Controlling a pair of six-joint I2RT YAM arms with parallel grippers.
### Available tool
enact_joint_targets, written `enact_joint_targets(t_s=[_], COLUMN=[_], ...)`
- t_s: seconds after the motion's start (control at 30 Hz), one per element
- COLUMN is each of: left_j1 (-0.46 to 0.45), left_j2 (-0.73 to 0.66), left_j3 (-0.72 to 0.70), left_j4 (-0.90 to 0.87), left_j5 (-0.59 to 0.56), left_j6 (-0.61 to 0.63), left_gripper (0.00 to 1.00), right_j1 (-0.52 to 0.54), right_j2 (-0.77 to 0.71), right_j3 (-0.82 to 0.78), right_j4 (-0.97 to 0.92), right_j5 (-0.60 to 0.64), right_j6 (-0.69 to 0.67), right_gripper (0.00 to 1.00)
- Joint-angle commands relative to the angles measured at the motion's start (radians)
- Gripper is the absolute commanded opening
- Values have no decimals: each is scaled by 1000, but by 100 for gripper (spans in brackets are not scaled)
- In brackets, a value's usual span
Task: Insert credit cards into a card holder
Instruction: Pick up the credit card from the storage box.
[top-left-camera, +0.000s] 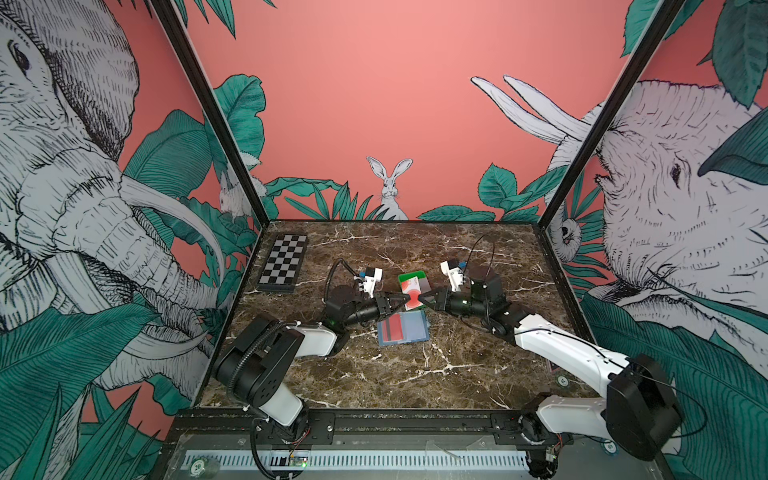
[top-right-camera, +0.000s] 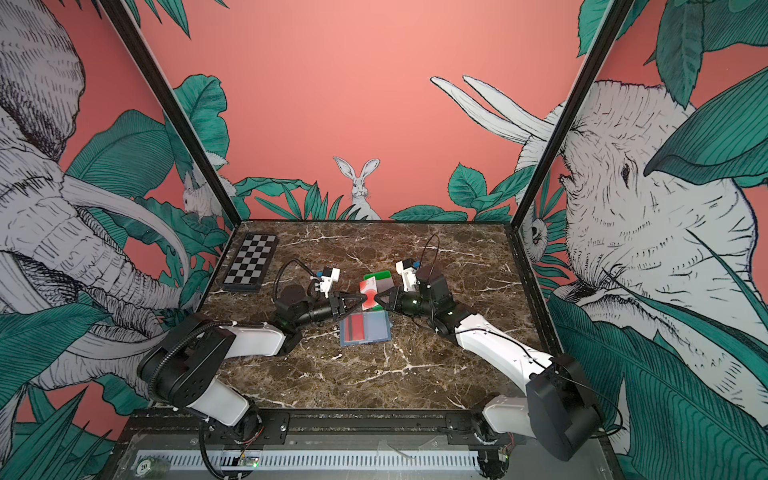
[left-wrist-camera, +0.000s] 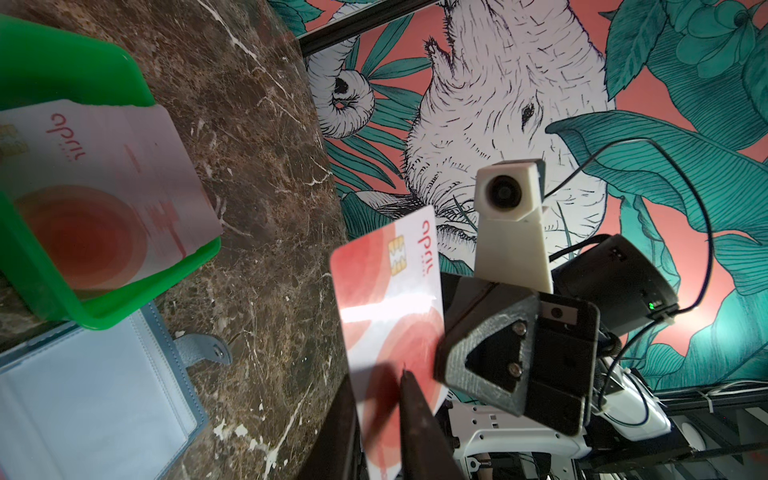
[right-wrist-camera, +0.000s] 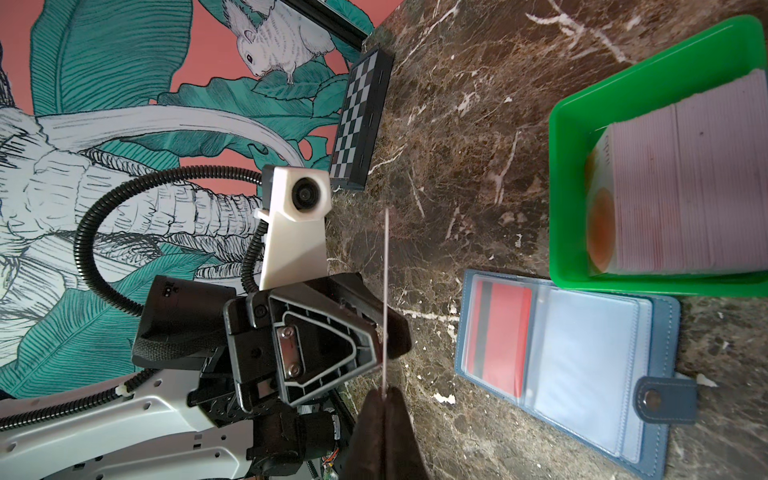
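A credit card (left-wrist-camera: 390, 299), pale with a red-orange circle, hangs upright in the air between both grippers above the table. My right gripper (right-wrist-camera: 384, 392) is shut on it; there the card shows edge-on. My left gripper (left-wrist-camera: 376, 384) straddles the same card with its jaws a little apart, one finger on each face. In both top views the two grippers (top-left-camera: 404, 298) (top-left-camera: 423, 300) meet tip to tip over the near end of the tray. The slate-blue card holder (top-left-camera: 403, 328) (right-wrist-camera: 582, 365) lies open just in front, with a red card (right-wrist-camera: 498, 336) in one clear sleeve.
A green tray (top-left-camera: 415, 274) (right-wrist-camera: 623, 83) behind the holder carries a thick stack of cards (right-wrist-camera: 685, 187) (left-wrist-camera: 104, 187). A folded chessboard (top-left-camera: 284, 264) lies at the back left of the marble table (top-left-camera: 415, 374). Printed walls close in the back and both sides.
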Motion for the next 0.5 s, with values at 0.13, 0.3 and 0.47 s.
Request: enact_joint_targets(t_s=[0.13,0.3,0.47], left_j1=[4,5,4], left_j2=[-23,-32,-49], left_j3=[-3,-10,-30], left_j4=[25,1,-33], left_j5=[19,15,9], left_j6=[-2,11,29], left_gripper=[13,4,0], right_j1=[4,4,5], right_j2=[29,41,42], right_j3=[-16,-14,-4], right_j4=[21,-1,-59], right_j5=[-12,-1,32], right_j6=[-6,-26,-57], right_gripper=[4,8,15])
